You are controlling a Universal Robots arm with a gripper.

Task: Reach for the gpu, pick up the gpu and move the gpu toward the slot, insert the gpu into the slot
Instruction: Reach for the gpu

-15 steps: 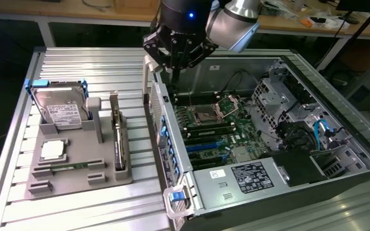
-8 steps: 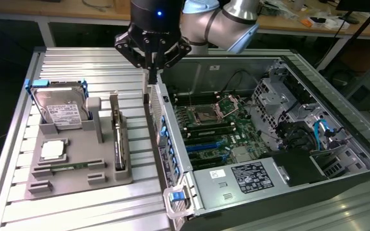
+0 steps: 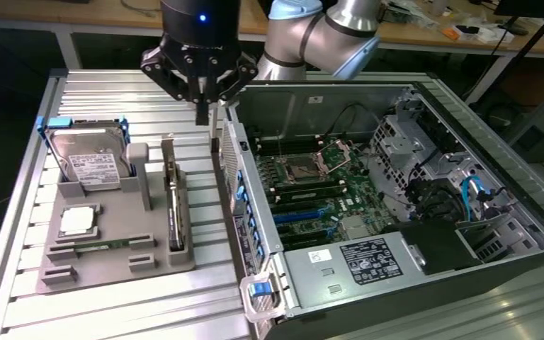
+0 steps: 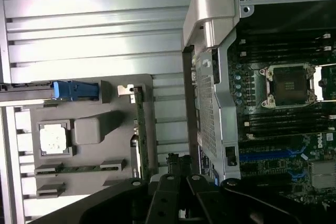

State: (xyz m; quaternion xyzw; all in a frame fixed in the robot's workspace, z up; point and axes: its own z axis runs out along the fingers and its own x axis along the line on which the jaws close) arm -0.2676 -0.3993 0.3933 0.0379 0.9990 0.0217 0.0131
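1. The ribbed metal worktop (image 3: 111,312) carries everything. I am working the reach, and no grasp has been made yet.
2. The open computer case (image 3: 300,106) lies on the exterior view's right, with its near wall just beside the parts holder. I judge that wall to be the main hazard of this reach. The gripper hangs close to the case's upper corner, so I would shift sideways toward the exterior view's left and only then go down.
3. The grey holder (image 3: 111,265) sits on the exterior view's left. It holds a hard drive (image 3: 88,161), a processor chip (image 3: 78,221) and a memory stick (image 3: 97,246), with the card along the edge nearest the case.
4. The gripper (image 3: 203,117) hovers above the gap between holder and case. Its fingers are pinched together with nothing between them. To my eye they need to part enough to straddle the card before any descent.
5. The gpu (image 3: 173,205) stands on edge in the holder, thin and blade-like, and nothing is touching it. I would square the fingers across its thin faces, aim for the middle of its length, and come straight down so it does not tip in its channel.
6. The slot (image 3: 296,212) is a blue strip on the green board inside the case. It is empty and well apart from the gpu.
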